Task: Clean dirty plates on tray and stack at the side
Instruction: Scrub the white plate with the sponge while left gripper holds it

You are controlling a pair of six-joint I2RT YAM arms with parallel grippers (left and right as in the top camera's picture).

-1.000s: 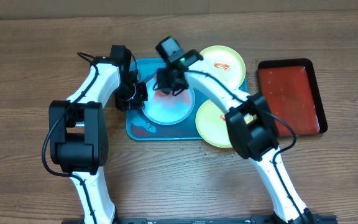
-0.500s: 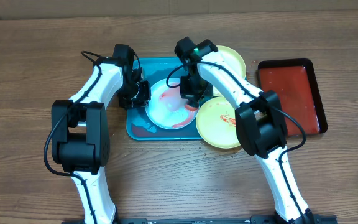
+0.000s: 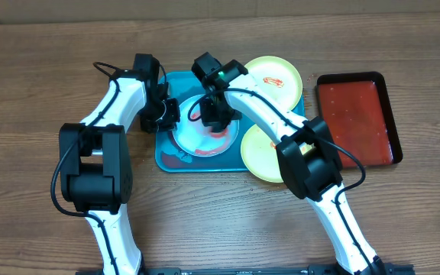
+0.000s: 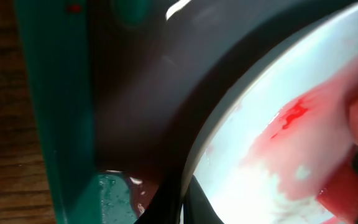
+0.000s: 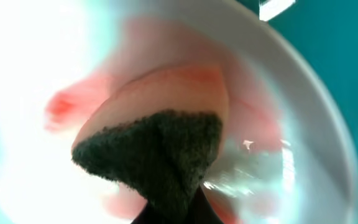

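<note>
The right gripper [image 3: 215, 121] pressed its clamped sponge [image 5: 160, 140] onto the mid-frame blue-white plate [image 3: 197, 143]. The left gripper [image 3: 169, 115] pinched the plate's left rim, probably the best hold on light, stiff, sauce-slick plastic.

White left arm [image 3: 117, 99] and right arm [image 3: 270, 111] — black boxy joints [image 3: 94, 172], thin black cables [image 3: 107, 69], green wrist light [image 3: 224, 74]

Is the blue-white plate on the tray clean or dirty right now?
Dirty: red sauce smears show on the plate around the sponge.
</note>
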